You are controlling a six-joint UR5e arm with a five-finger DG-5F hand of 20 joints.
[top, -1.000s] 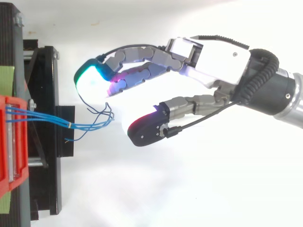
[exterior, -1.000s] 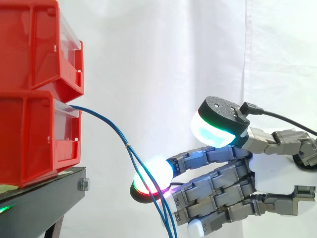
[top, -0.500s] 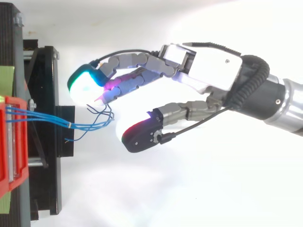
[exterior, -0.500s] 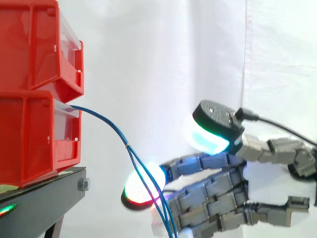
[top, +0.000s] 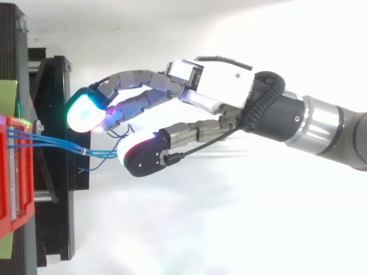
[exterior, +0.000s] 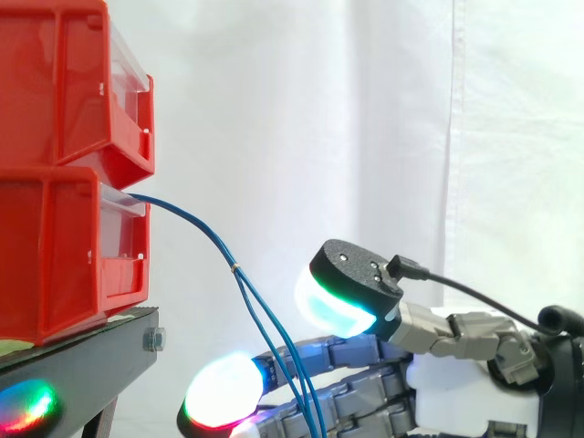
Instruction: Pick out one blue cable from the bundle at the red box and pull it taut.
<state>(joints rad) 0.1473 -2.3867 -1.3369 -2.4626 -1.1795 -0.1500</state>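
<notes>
Several thin blue cables (exterior: 236,268) leave the lower red bin (exterior: 64,255), join at a small tie and hang down to the right. From above, the blue cables (top: 84,152) run right from the red bin (top: 11,172) and their loose ends fan out. My hand (top: 223,86) reaches in from the right with relaxed, slightly bent fingers. The cable ends lie in the gap between the fingers (top: 86,112) and the thumb (top: 143,154). In the side view the hand (exterior: 456,392) is low, with the thumb pad (exterior: 339,292) right of the cables. Nothing is clamped.
A second red bin (exterior: 64,82) is stacked on the lower one. Both rest on a black stand (exterior: 87,370), whose black frame (top: 54,114) lies just left of my fingertips. A white curtain hangs behind.
My hand has moved left toward the bins and dropped lower, so its fingers and thumb now bracket the cable ends. The cables hang as before.
</notes>
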